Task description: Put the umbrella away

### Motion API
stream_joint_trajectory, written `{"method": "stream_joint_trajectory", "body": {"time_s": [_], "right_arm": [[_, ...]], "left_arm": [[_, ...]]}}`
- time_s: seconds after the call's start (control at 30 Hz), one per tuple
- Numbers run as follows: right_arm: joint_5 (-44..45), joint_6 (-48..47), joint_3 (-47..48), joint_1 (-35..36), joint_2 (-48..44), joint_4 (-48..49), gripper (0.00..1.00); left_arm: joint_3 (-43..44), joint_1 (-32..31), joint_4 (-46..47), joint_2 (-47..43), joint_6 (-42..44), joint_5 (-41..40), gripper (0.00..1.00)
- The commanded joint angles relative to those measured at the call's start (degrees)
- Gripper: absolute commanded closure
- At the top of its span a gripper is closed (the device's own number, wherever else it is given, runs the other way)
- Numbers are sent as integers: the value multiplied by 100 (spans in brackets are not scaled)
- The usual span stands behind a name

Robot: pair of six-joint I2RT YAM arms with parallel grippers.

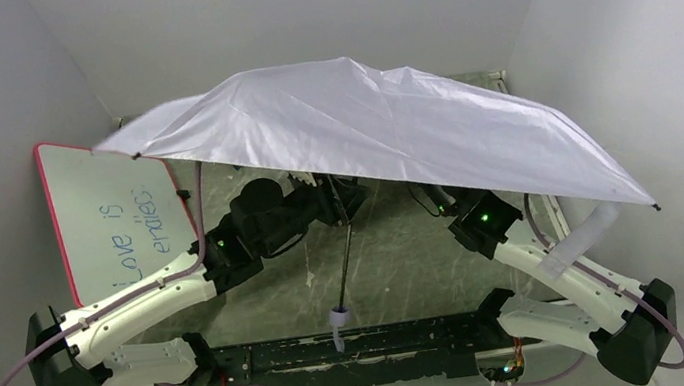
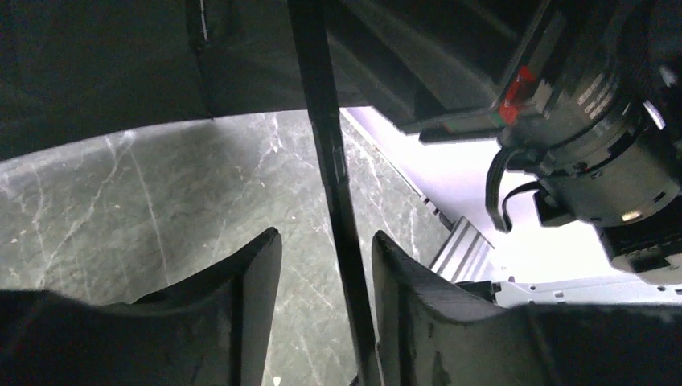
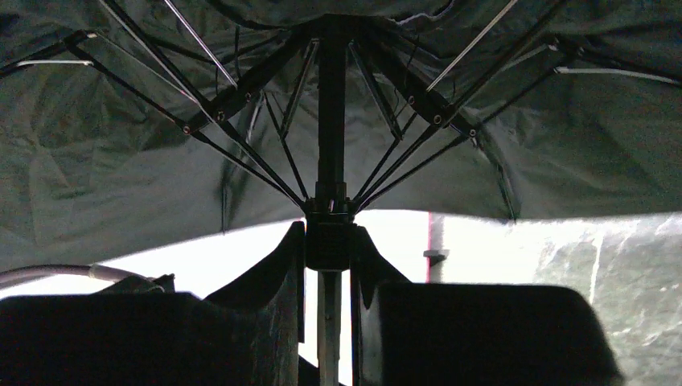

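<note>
The umbrella [image 1: 369, 128] is open, and its pale lavender-white canopy spreads over both grippers. Its thin black shaft [image 1: 345, 258] slants down to the small handle [image 1: 339, 317] near the front rail. My left gripper [image 2: 326, 235] is open around the shaft [image 2: 338, 193]; the shaft lies close to the right finger [image 2: 402, 289], with a gap on the left. In the top view it sits under the canopy's edge [image 1: 347, 200]. My right gripper [image 3: 328, 241] is shut on the black runner [image 3: 328, 211] below the ribs. Its fingers are hidden by the canopy in the top view.
A red-edged whiteboard [image 1: 115, 220] with handwriting leans at the left wall. The dark marbled tabletop [image 1: 409, 264] lies below the canopy. A black rail [image 1: 389, 343] runs along the near edge between the arm bases. Grey walls close in on both sides.
</note>
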Motion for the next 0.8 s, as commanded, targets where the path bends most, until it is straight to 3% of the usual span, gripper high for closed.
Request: {"method": "stream_joint_trajectory", "body": {"time_s": [0.0,0.2,0.27,0.77], "right_arm": [[460,-718,799,13,29,-176,100],[575,-1141,1074,-250,120,-75,100],[527,-1091,1078,-377,143,-38,100],[-71,-935,1157,-1265,268,255,100]], "left_arm": [[40,37,245,-68,18,543,45],[-329,37,-44,-298,-109,1286,25],[-437,24,-61,-362,-151,1475,24],[-399,-253,-542,-240,108,1699,47]]}}
